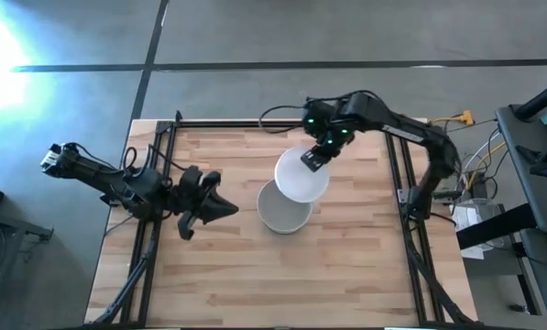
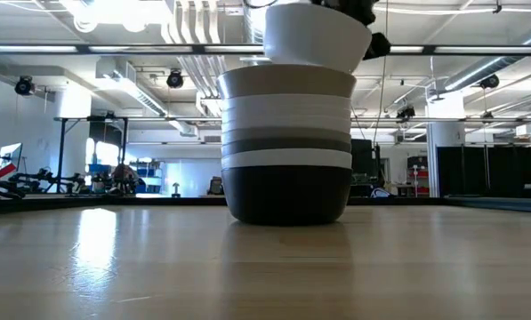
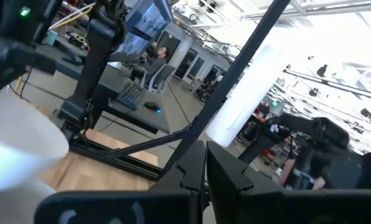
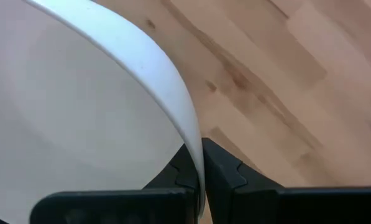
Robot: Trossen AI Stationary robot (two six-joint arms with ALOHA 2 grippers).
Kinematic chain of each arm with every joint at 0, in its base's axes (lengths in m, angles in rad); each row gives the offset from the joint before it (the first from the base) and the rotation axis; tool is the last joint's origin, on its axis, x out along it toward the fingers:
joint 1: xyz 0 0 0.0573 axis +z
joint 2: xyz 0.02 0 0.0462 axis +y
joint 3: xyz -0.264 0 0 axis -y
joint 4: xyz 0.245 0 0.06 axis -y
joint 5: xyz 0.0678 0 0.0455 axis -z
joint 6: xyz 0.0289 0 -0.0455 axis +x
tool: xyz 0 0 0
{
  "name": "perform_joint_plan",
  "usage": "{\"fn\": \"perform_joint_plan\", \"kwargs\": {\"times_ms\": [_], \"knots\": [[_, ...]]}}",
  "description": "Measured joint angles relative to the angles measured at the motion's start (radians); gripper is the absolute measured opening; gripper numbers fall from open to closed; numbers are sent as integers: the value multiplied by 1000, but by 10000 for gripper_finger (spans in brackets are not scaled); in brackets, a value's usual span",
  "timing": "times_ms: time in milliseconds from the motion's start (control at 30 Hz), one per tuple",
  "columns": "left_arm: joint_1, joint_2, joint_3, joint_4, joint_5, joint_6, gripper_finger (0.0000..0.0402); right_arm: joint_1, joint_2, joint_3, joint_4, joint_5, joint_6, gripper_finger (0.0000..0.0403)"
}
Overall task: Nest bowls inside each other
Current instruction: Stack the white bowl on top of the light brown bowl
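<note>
White bowl (image 1: 300, 176) hangs pinched by its rim in the right gripper (image 1: 311, 159), just above the nested stack (image 1: 283, 212) at table centre, offset toward 1 o'clock. Left gripper (image 1: 220, 209), at 9 o'clock, is closed, empty.

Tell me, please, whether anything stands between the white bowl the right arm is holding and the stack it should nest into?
Nothing visible does. The right end effector pinches the white bowl by its rim, just above the stack, whose top bowl is open and empty.
</note>
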Motion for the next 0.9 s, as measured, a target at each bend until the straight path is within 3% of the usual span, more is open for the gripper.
{"fn": "perform_joint_plan", "kwargs": {"times_ms": [400,600,900], "knots": [[21,1,12,1,-2,0,0,-8,321,302,-110,-39,-174,9],[21,1,14,1,0,0,0,-5,334,431,-109,-49,-170,9],[26,3,12,-1,1,0,0,24,318,437,-111,-54,-135,9]]}}
